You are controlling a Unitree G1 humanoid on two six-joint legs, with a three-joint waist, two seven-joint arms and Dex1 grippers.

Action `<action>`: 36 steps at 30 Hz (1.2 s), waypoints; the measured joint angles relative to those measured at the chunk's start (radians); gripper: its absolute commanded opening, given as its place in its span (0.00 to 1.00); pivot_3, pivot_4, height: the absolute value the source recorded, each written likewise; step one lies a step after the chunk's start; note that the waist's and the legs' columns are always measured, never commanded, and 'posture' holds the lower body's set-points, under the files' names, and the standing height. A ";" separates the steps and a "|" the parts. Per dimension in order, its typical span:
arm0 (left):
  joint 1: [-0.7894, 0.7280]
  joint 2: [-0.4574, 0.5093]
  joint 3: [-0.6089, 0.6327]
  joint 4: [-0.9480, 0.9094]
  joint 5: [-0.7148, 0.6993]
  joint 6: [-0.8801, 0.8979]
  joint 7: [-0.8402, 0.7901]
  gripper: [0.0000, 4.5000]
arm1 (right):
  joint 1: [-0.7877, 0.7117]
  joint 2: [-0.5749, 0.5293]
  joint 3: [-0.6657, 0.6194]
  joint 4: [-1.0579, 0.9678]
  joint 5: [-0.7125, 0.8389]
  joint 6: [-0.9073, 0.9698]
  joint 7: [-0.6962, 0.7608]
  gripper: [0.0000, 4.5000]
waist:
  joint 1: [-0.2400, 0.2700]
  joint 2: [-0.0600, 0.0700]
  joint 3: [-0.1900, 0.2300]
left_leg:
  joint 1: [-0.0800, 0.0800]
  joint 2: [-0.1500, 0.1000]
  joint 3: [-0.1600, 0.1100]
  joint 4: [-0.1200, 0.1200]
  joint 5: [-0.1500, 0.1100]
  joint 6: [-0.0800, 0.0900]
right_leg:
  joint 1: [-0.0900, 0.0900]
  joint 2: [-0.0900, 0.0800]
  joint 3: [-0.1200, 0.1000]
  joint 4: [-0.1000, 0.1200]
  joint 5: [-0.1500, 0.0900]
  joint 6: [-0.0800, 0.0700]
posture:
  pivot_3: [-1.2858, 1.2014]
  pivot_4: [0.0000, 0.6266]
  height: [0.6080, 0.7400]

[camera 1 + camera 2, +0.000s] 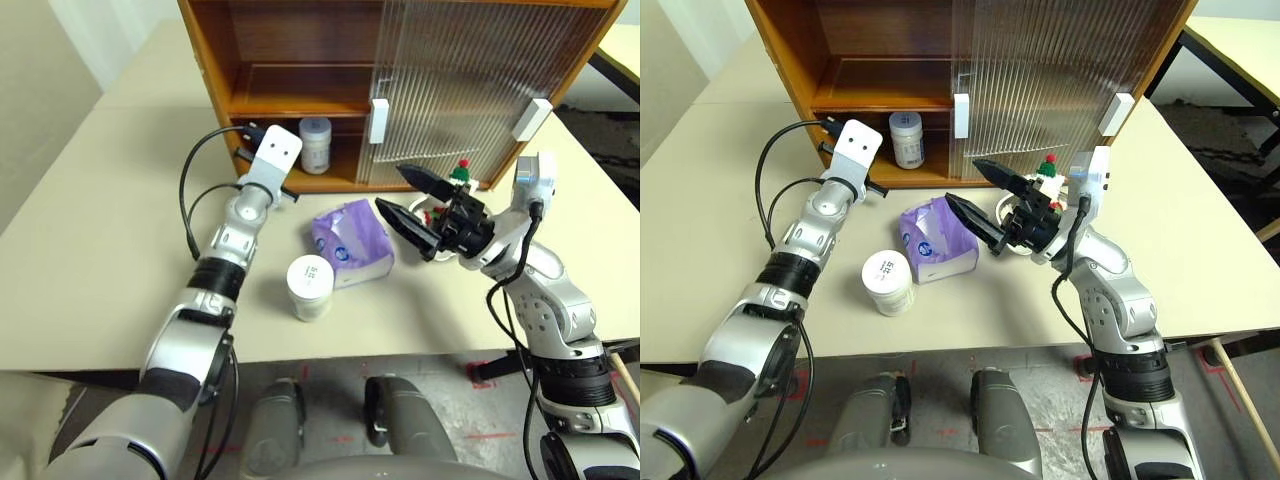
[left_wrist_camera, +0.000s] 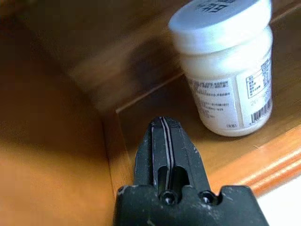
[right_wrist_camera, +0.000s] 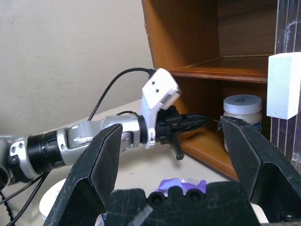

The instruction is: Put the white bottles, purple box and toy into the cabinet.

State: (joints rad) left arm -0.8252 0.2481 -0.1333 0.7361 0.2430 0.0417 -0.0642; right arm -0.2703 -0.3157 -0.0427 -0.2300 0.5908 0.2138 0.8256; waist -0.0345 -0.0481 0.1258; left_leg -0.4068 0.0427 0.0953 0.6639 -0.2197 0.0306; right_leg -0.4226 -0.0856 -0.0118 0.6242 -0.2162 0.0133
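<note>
One white bottle (image 1: 315, 145) stands on the bottom shelf in the open left half of the cabinet (image 1: 215, 60). My left gripper (image 2: 162, 123) is shut and empty at the shelf's front edge, just beside that bottle (image 2: 225, 70). The other white bottle (image 1: 310, 287) stands on the table near the front. The purple box (image 1: 350, 243) lies just behind it. My right gripper (image 1: 390, 188) hangs open and empty over the table, right of the box. The toy (image 1: 459, 177) peeks out behind its fingers, mostly hidden.
Ribbed sliding doors (image 1: 470, 90) with white handles (image 1: 379, 120) cover the cabinet's right half. A pale bowl rim (image 1: 425, 207) shows by the toy. The left arm's black cable (image 1: 190, 190) loops over the table. A second table edge (image 1: 1240, 60) stands at the far right.
</note>
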 measured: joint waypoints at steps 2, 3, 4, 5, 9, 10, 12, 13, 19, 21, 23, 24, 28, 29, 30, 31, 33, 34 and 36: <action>-0.025 0.002 -0.014 0.048 0.025 -0.001 0.014 0.01 | 0.003 -0.001 0.000 0.000 -0.005 -0.002 -0.001 1.00 | -0.002 0.000 0.000 | 0.000 0.000 0.000 0.000 0.000 0.000 | -0.001 0.000 0.000 0.000 0.000 0.000 | 0.49 0.10 1.00; -0.037 0.002 -0.024 0.073 0.038 -0.001 0.021 0.01 | 0.003 -0.001 0.000 0.000 -0.010 -0.003 -0.002 1.00 | -0.002 0.000 0.000 | 0.000 0.000 0.000 0.000 0.000 0.000 | -0.001 0.000 0.000 0.000 0.000 0.000 | 0.49 0.10 1.00; -0.049 0.003 -0.035 0.098 0.049 -0.004 0.029 0.01 | 0.004 -0.001 0.000 0.000 -0.013 -0.004 -0.004 1.00 | -0.002 0.000 0.000 | 0.000 0.000 0.000 0.000 0.000 0.000 | -0.001 0.000 0.000 0.000 0.000 0.000 | 0.49 0.10 1.00; -0.058 0.004 -0.041 0.116 0.058 -0.005 0.033 0.01 | 0.004 0.000 0.000 0.000 -0.014 -0.004 -0.004 1.00 | -0.002 0.000 0.000 | 0.000 0.000 0.000 0.000 0.000 0.000 | -0.001 0.000 0.000 0.000 0.000 0.000 | 0.49 0.10 1.00; -0.118 0.004 -0.061 0.222 0.086 -0.023 0.063 0.01 | 0.005 0.000 0.000 -0.005 -0.015 -0.003 -0.023 1.00 | -0.003 0.000 0.000 | 0.000 0.000 0.000 0.000 0.000 0.000 | -0.001 0.000 0.000 0.000 0.000 0.000 | 0.48 0.10 1.00; -0.135 0.003 -0.067 0.245 0.092 -0.028 0.066 0.01 | 0.005 0.000 0.000 -0.009 -0.015 -0.003 -0.026 1.00 | -0.003 0.000 0.000 | 0.000 0.000 0.001 0.000 0.000 0.000 | -0.001 0.000 0.000 0.000 0.000 0.000 | 0.48 0.10 1.00; -0.172 0.001 -0.077 0.292 0.102 -0.048 0.077 0.01 | 0.007 0.000 0.000 -0.023 -0.015 0.001 -0.038 1.00 | -0.005 0.000 0.000 | 0.000 0.000 0.001 0.000 0.000 0.000 | -0.001 0.000 0.000 0.000 0.000 0.000 | 0.47 0.10 1.00; -0.187 -0.001 -0.081 0.311 0.105 -0.057 0.083 0.01 | 0.008 0.000 0.000 -0.030 -0.015 0.002 -0.043 1.00 | -0.005 -0.001 0.000 | 0.000 0.000 0.001 0.000 0.000 0.000 | -0.001 0.000 0.000 0.000 0.000 0.000 | 0.47 0.10 1.00; -0.230 -0.020 -0.098 0.419 0.116 -0.123 0.091 0.01 | 0.030 -0.006 -0.001 -0.063 -0.013 0.008 -0.069 1.00 | -0.012 -0.001 -0.001 | -0.001 -0.001 0.002 0.000 0.000 0.000 | -0.001 0.000 0.000 0.000 0.000 0.000 | 0.46 0.09 1.00; -0.231 -0.029 -0.104 0.438 0.116 -0.135 0.091 0.01 | 0.040 -0.009 -0.005 -0.069 -0.012 0.009 -0.074 1.00 | -0.021 -0.001 -0.001 | -0.001 -0.001 0.002 0.001 0.000 0.000 | -0.001 0.000 0.000 0.000 0.000 0.000 | 0.46 0.09 1.00; -0.233 -0.033 -0.105 0.460 0.116 -0.143 0.090 0.01 | 0.048 -0.011 -0.007 -0.073 -0.012 0.009 -0.074 1.00 | -0.030 -0.002 -0.003 | -0.001 -0.001 0.002 0.001 0.000 0.000 | -0.001 0.000 0.000 0.001 0.000 0.000 | 0.45 0.08 1.00; -0.235 -0.036 -0.105 0.466 0.116 -0.146 0.090 0.01 | 0.053 -0.014 -0.010 -0.078 -0.012 0.009 -0.074 1.00 | -0.033 -0.002 -0.003 | -0.001 -0.001 0.001 0.001 0.000 0.000 | -0.001 0.000 0.000 0.001 0.000 0.000 | 0.45 0.08 1.00; -0.264 -0.048 -0.115 0.488 0.117 -0.166 0.089 0.01 | 0.060 -0.017 -0.011 -0.082 -0.012 0.009 -0.075 1.00 | -0.039 -0.003 -0.006 | -0.001 -0.001 0.001 0.001 0.000 0.000 | -0.001 0.000 0.000 0.001 0.000 0.000 | 0.45 0.07 1.00; -0.268 -0.050 -0.116 0.490 0.117 -0.170 0.089 0.01 | 0.061 -0.017 -0.011 -0.082 -0.012 0.009 -0.076 1.00 | -0.041 -0.003 -0.008 | -0.001 -0.001 0.001 0.001 0.000 0.000 | -0.001 0.000 0.000 0.001 0.000 0.000 | 0.45 0.07 1.00; -0.270 -0.052 -0.118 0.494 0.117 -0.173 0.089 0.01 | 0.062 -0.017 -0.011 -0.082 -0.012 0.008 -0.076 1.00 | -0.045 -0.003 -0.009 | -0.001 -0.001 0.001 0.001 0.000 0.000 | -0.001 0.000 0.000 0.001 0.000 0.000 | 0.45 0.07 1.00; -0.271 -0.054 -0.119 0.497 0.117 -0.176 0.089 0.01 | 0.063 -0.017 -0.011 -0.083 -0.012 0.005 -0.076 1.00 | -0.048 -0.004 -0.011 | -0.001 -0.001 0.001 0.001 0.000 0.000 | -0.001 0.000 0.000 0.001 0.000 0.000 | 0.44 0.07 1.00; -0.271 -0.061 -0.121 0.499 0.117 -0.180 0.089 0.01 | 0.069 -0.017 -0.011 -0.083 -0.012 0.000 -0.076 1.00 | -0.056 -0.004 -0.011 | -0.001 -0.001 0.001 0.001 0.000 0.000 | -0.001 0.000 0.000 0.001 0.000 0.001 | 0.44 0.07 1.00; -0.273 -0.067 -0.121 0.501 0.117 -0.182 0.088 0.01 | 0.074 -0.017 -0.011 -0.083 -0.012 -0.001 -0.076 1.00 | -0.059 -0.004 -0.011 | -0.001 -0.001 0.001 0.001 0.000 0.000 | -0.001 0.000 0.000 0.001 0.000 0.001 | 0.44 0.07 1.00; -0.277 -0.077 -0.122 0.501 0.117 -0.186 0.081 0.01 | 0.083 -0.017 -0.011 -0.083 -0.013 -0.003 -0.076 1.00 | -0.061 -0.004 -0.011 | -0.001 -0.001 0.001 0.001 0.000 0.000 | -0.001 0.000 0.000 0.001 0.000 0.001 | 0.44 0.07 1.00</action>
State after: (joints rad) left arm -1.1027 0.1710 -0.2552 1.2370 0.3600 -0.1445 0.0165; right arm -0.1872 -0.3327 -0.0535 -0.3132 0.5782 0.2110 0.7500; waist -0.0951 -0.0521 0.1144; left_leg -0.4076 0.0416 0.0961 0.6653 -0.2198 0.0304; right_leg -0.4233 -0.0860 -0.0118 0.6256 -0.2158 0.0140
